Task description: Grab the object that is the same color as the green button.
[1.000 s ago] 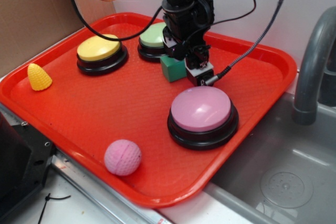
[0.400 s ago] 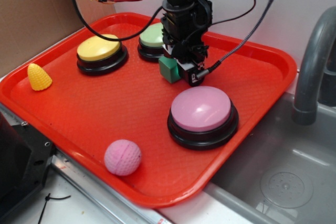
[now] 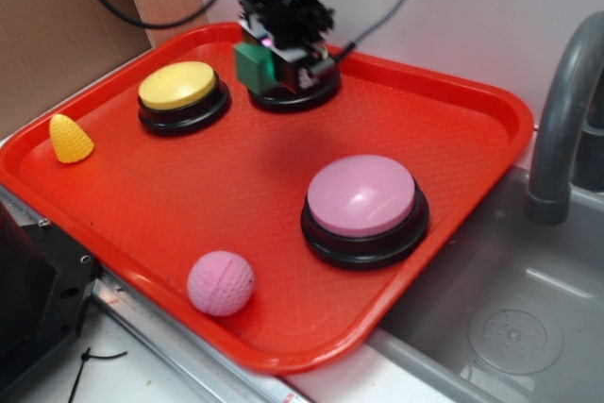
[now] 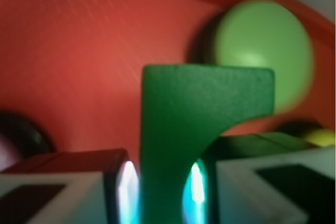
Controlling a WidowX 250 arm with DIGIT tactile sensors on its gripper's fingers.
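Green block (image 4: 194, 124) clamped in pincer (image 4: 163, 192).

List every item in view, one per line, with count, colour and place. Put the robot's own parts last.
Plastic tray: one, red, beside the sink.
Round yellow button: one, tray's far left.
Round pale green button: one, far edge, largely hidden under the arm.
Round pink button: one, right side.
Dimpled ball: one, pink, near edge.
Corn-shaped toy: one, yellow, left edge.
Faucet: one, grey, right.
Notched block: one, dark green, between the jaws.
Gripper: one, black, closed on the block.
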